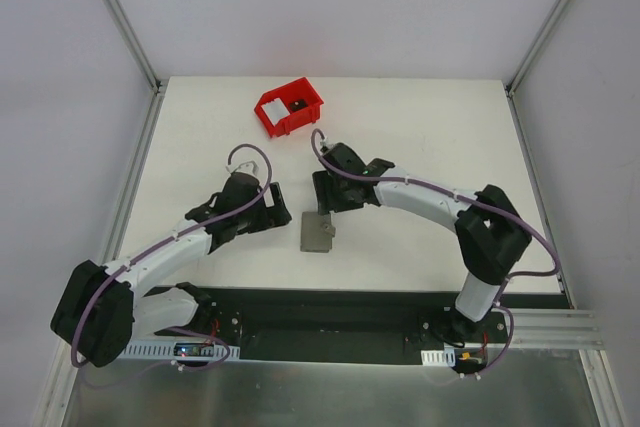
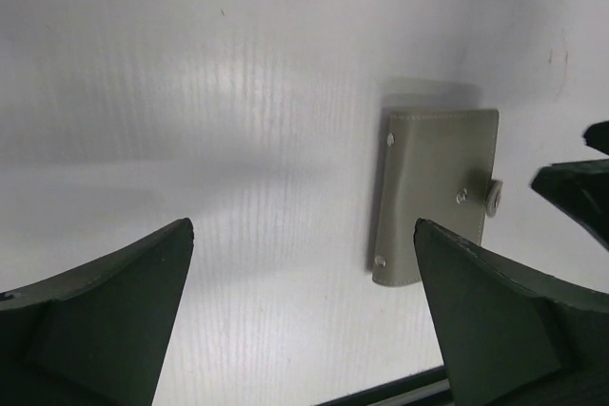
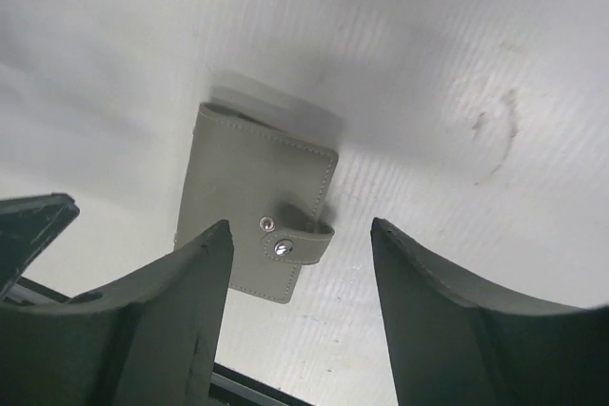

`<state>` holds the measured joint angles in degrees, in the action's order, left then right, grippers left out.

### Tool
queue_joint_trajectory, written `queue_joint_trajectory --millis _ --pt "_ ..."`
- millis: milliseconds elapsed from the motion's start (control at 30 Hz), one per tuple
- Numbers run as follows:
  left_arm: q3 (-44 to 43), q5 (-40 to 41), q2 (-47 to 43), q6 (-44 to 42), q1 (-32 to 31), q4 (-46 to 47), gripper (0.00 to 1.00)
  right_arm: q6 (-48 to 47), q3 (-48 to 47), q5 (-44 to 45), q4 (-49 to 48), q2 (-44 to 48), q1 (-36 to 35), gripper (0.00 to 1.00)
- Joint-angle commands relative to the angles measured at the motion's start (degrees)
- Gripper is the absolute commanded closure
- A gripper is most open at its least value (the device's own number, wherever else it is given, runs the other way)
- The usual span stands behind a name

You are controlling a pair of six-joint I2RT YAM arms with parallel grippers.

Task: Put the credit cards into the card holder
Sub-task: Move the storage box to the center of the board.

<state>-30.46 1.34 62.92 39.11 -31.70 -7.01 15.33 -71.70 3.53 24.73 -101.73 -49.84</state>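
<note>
The grey-green card holder (image 1: pixel 317 233) lies flat on the white table, folded shut with its snap strap unfastened. It also shows in the left wrist view as the card holder (image 2: pixel 438 192) and in the right wrist view as the card holder (image 3: pixel 257 197). A white credit card (image 1: pixel 277 105) and a darker one (image 1: pixel 299 105) lie in the red bin. My left gripper (image 1: pixel 280 209) (image 2: pixel 303 235) hovers open and empty just left of the holder. My right gripper (image 1: pixel 322 199) (image 3: pixel 303 235) stands open just behind the holder's far edge, with nothing between its fingers.
The red bin (image 1: pixel 262 112) stands at the back of the table, beyond both grippers. A black base rail (image 1: pixel 330 297) runs along the near edge just in front of the holder. The two grippers are close together, each one's finger showing in the other's wrist view.
</note>
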Motion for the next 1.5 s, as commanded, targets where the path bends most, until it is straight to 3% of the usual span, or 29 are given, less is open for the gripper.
queue_joint_trajectory --millis 0,133,333,467,667,967,1467 --pt "-8.37 1.56 2.99 -6.49 4.10 -0.73 0.01 -2.41 -2.75 -0.37 -1.61 6.10 3.08 0.35" --pt "-18.56 -0.54 10.27 -17.99 7.44 1.64 0.01 -1.80 0.50 -0.63 -2.67 8.47 4.58 0.32" --pt "-39.02 -16.86 27.93 -31.27 13.59 1.74 0.01 -0.31 8.67 -1.24 -4.08 14.27 5.55 0.31" --pt "-52.04 -28.56 39.98 -34.79 17.55 1.29 0.01 1.62 13.25 -2.21 -4.87 17.96 5.55 0.30" --pt "-65.33 -31.58 51.85 -40.59 19.05 1.29 0.01 3.39 17.82 -2.39 -5.57 21.66 5.46 0.30" --pt "-75.00 -33.51 61.18 -44.39 19.13 4.10 0.01 4.09 18.70 -2.83 -4.34 21.40 5.46 0.30" --pt "-78.26 -40.54 68.04 -41.58 19.05 4.81 0.01 4.35 19.23 -2.65 -3.55 21.84 5.64 0.30"
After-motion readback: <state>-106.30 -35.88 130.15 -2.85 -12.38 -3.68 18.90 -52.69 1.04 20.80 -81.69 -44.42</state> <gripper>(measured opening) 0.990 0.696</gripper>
